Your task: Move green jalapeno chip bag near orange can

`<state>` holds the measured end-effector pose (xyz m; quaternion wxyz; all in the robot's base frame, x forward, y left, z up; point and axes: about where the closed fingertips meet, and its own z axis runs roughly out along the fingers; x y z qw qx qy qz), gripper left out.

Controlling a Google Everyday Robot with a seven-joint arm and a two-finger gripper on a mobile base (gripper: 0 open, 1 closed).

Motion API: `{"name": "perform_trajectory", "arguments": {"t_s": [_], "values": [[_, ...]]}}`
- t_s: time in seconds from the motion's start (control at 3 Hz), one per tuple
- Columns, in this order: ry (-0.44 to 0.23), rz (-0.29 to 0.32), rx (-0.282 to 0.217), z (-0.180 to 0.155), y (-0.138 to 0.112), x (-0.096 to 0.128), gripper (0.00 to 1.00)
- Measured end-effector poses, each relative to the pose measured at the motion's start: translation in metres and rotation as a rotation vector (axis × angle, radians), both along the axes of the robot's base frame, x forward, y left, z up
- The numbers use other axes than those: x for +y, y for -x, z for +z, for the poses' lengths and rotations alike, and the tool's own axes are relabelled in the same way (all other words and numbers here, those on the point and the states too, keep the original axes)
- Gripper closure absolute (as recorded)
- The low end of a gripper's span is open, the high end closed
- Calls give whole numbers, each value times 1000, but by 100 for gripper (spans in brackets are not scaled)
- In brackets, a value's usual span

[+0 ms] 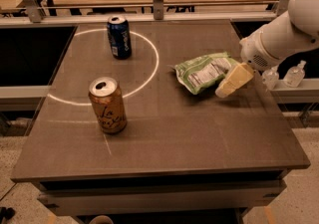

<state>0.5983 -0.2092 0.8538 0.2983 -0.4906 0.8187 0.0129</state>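
The green jalapeno chip bag (203,71) lies flat on the right half of the dark desk (199,133), close to the right edge and a little nearer to the far edge than to the front edge. It is crinkled, and its white printed panel faces up.

The tool (230,82) is at the right end of the bag, just inside the right edge of the desk. Its cream-coloured part slants down toward the front-left and reaches the bag's end. If it really touches the bag I cannot tell, and also if the tool is clenched or released I cannot tell. The white arm (284,34) that carries it comes in from over the right edge.

The orange can (107,105) stands upright on the left half of the desk, nearer to the front edge than to the far edge. It is well apart from the bag, with bare desk between them.

A dark blue can (119,37) stands upright near the far edge, left of the middle. A thin white circle (157,61) is drawn on the desk. The blue can stands inside it, the orange can on its line or just beside it, and the bag lies outside it, on the right.

Beyond the right edge, two small clear bottles (295,73) stand on a lower ledge.
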Motion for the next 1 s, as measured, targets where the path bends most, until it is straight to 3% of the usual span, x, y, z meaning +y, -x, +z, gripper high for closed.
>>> {"name": "perform_trajectory", "arguments": {"t_s": [0.33,1.0], "values": [[-4,15,14,-4,-5,5,17],[2,29,43,-11,-8,6,62]]}}
